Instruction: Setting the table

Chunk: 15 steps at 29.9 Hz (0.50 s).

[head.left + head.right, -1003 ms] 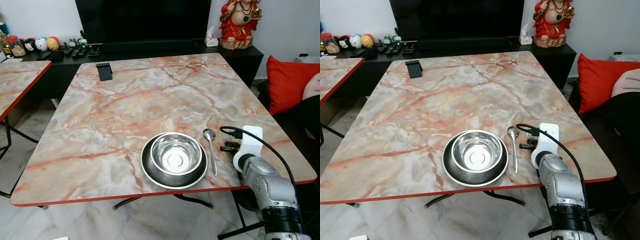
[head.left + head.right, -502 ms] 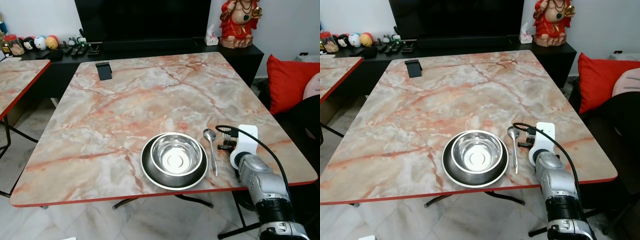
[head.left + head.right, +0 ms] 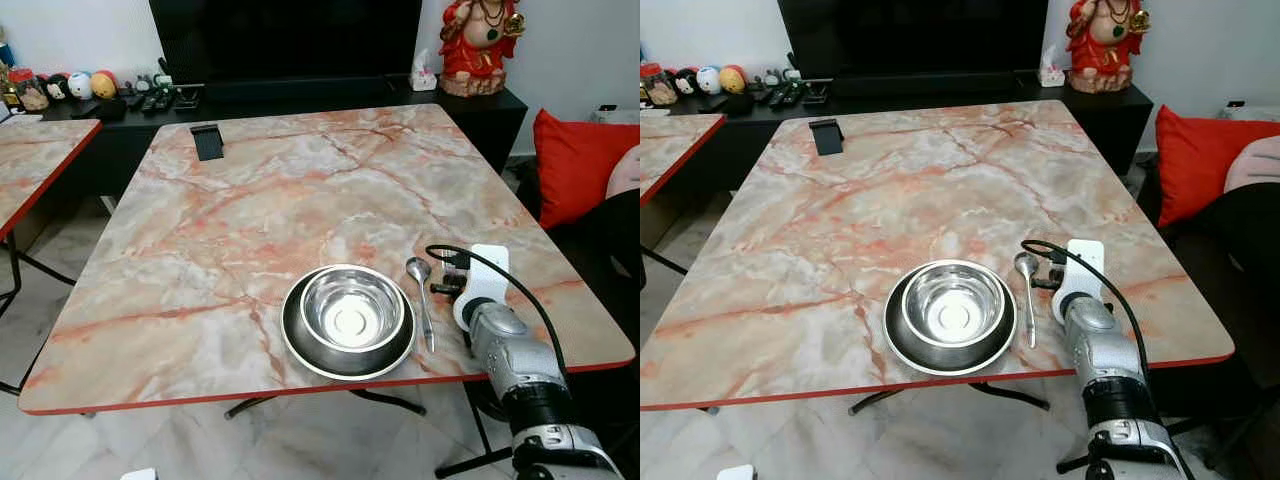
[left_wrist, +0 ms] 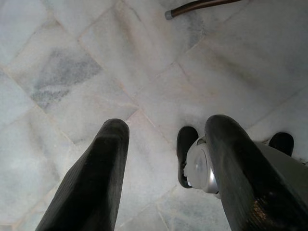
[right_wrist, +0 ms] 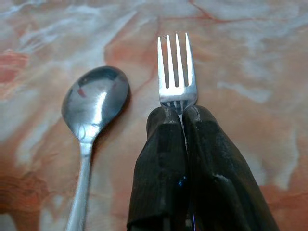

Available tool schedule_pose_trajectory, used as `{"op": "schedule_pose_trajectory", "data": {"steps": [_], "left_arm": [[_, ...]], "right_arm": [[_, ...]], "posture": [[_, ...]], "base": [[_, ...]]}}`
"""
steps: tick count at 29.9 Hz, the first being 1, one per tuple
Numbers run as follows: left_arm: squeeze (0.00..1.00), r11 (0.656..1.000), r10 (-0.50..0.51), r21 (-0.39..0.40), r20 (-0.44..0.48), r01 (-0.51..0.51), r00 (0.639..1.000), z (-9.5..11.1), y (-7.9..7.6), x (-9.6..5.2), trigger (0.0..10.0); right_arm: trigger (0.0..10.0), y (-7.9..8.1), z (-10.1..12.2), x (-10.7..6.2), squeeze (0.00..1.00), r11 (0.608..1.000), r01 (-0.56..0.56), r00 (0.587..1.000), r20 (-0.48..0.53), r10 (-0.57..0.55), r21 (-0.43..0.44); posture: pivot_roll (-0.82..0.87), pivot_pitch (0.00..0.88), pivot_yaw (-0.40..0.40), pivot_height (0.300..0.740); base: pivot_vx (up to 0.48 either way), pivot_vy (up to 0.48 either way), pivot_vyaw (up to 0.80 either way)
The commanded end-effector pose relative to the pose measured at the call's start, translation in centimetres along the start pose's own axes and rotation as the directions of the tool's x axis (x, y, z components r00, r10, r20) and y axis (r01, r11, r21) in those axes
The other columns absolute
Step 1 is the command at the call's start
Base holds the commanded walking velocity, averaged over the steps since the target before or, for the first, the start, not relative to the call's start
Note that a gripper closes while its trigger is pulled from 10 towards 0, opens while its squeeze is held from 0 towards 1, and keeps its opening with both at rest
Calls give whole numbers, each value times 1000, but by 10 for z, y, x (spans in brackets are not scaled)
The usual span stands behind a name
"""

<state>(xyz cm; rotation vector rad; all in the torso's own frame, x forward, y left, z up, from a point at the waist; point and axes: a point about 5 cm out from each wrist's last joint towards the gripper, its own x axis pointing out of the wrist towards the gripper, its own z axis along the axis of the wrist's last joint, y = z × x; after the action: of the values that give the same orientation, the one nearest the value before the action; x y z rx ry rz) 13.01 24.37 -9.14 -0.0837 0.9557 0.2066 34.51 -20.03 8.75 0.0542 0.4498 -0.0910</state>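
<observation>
A fork (image 5: 176, 72) is clamped between the closed fingers of the right gripper (image 5: 182, 115), just beside the spoon (image 5: 94, 103) on the marble table (image 3: 300, 190). The left gripper (image 4: 166, 144) is held open above the floor (image 4: 72, 72).

fork (image 5: 176, 72) handle hidden btwn fingers (image 5: 163, 159) | spoon (image 5: 94, 110) handle cut off

No readable text

Nothing legible is showing on the table (image 3: 250, 200), bowl (image 3: 352, 310), spoon (image 5: 91, 120), fork (image 5: 176, 72) or the shelf items (image 3: 60, 88) behind.
</observation>
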Motion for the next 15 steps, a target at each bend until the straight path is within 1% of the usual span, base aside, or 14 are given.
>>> {"op": "schedule_pose_trajectory", "data": {"steps": [1, 10, 15], "left_arm": [[0, 1000, 8, 8, 6, -8, 1000, 0, 3, -1, 10000], [0, 1000, 5, 7, 11, -6, 1000, 1, 2, -1, 10000], [0, 1000, 3, 8, 16, -3, 1000, 1, 2, 0, 10000]], "right_arm": [[10000, 7, 7, 3, 0, 1000, -11, 1000, 22, 12, -11], [10000, 8, 7, 7, 0, 1000, -8, 999, 32, 8, -24], [10000, 6, 7, 8, 0, 999, 8, 999, 36, -6, -36]], "posture": [[-95, 0, 45, 707], [-88, 0, 43, 707], [-90, 0, 46, 707]], "base": [[0, 0, 0], [0, 0, 0], [0, 0, 0]]}}
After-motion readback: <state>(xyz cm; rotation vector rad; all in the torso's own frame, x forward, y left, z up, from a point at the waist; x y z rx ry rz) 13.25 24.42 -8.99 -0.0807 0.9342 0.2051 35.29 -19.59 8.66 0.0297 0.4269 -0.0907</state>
